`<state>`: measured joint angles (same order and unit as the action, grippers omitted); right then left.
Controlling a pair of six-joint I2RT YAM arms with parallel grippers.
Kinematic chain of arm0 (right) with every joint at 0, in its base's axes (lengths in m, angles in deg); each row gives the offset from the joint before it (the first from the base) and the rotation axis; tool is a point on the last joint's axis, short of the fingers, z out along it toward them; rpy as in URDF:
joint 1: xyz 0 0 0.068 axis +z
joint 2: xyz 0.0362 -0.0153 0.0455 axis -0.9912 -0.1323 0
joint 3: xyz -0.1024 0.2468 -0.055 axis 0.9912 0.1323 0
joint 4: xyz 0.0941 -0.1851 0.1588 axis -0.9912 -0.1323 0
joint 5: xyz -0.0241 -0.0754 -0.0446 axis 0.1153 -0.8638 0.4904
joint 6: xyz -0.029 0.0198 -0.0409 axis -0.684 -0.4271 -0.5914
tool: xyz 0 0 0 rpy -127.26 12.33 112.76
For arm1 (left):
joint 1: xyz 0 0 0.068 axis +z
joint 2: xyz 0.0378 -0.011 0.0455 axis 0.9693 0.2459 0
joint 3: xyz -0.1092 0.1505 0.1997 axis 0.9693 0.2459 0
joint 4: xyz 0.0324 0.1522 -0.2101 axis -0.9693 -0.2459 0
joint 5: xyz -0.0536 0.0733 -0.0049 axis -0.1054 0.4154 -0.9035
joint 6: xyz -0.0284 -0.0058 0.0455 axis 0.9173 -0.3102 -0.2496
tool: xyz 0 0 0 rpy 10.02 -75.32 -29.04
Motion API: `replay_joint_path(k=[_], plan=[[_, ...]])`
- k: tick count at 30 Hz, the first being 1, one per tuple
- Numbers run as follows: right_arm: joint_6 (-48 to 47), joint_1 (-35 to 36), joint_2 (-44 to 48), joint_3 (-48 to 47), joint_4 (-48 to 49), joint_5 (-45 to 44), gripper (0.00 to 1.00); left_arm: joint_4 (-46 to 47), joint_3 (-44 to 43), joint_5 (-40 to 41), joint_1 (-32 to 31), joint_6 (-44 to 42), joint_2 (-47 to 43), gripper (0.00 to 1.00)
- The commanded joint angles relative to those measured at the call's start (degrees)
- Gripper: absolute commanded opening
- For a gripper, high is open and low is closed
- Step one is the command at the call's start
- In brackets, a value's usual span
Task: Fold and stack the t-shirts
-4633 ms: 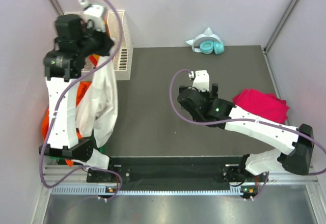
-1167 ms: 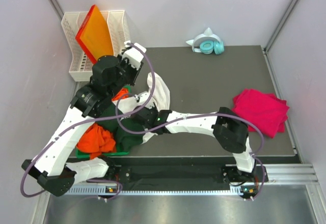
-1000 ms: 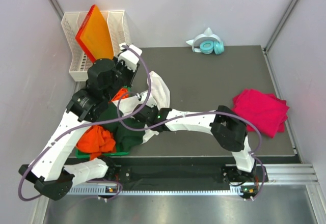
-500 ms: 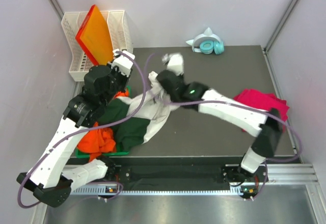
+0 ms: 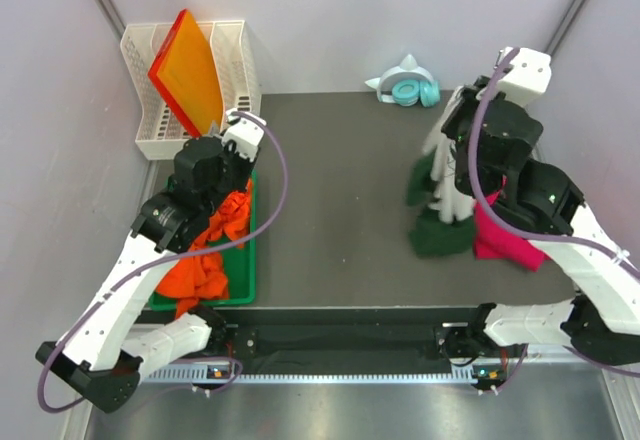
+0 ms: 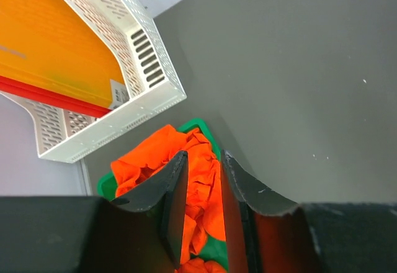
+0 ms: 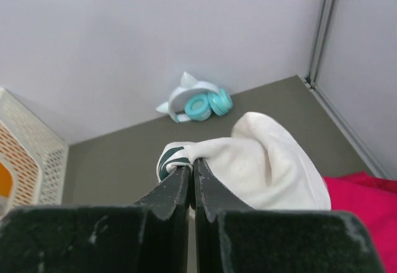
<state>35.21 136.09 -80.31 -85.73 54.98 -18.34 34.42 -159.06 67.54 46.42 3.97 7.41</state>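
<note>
A white and dark green t-shirt [image 5: 440,200] hangs bunched above the right half of the table. My right gripper [image 7: 191,169] is shut on its collar edge [image 7: 180,155], held high. Its dark green hem [image 5: 440,234] reaches the table beside a folded pink t-shirt [image 5: 503,243], whose corner also shows in the right wrist view [image 7: 366,192]. Crumpled orange t-shirts [image 5: 200,260] lie in a green tray [image 5: 243,272] at the left edge. Above the orange cloth [image 6: 155,155] my left gripper [image 6: 201,161] stands open, gripping nothing.
A white plastic rack [image 5: 240,70] with an orange folder [image 5: 185,70] stands at the back left. Teal headphones [image 5: 410,88] lie at the back edge, also seen in the right wrist view [image 7: 198,102]. Dark table surface [image 5: 330,210] lies between the arms.
The right arm has swung from the left tray to the right side and risen, carrying the white and green shirt. The left gripper has let it go and stays over the tray.
</note>
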Motion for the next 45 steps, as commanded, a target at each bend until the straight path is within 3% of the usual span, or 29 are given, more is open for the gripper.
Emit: replay_joint_path(k=[1,7,15,24,33,39,45], plan=[[5.07,-0.34,-3.16,6.22,-7.04,3.01,0.00,0.30,2.20,-1.39,0.34,1.58,0.57,0.33],[14.49,1.23,-3.69,19.08,-5.12,11.19,0.00,-0.58,7.65,-4.46,0.34,3.78,1.45,0.31],[15.02,5.11,-10.10,16.01,-6.44,11.73,0.00,-1.73,14.76,-7.72,0.34,8.08,5.31,0.26],[17.92,5.99,-10.11,16.27,-7.75,11.55,0.00,-1.19,21.10,-11.67,0.34,8.97,10.75,0.17],[21.79,7.65,-10.02,16.89,-9.95,10.76,0.00,-7.17,15.92,-19.49,3.59,10.81,22.17,0.12],[23.81,8.97,-9.67,17.77,-10.48,10.32,0.00,-15.68,7.84,-21.43,11.22,13.36,33.51,0.00],[24.86,9.24,-9.75,18.73,-10.48,10.06,0.00,-18.34,5.46,-16.78,19.23,12.83,37.31,0.00]])
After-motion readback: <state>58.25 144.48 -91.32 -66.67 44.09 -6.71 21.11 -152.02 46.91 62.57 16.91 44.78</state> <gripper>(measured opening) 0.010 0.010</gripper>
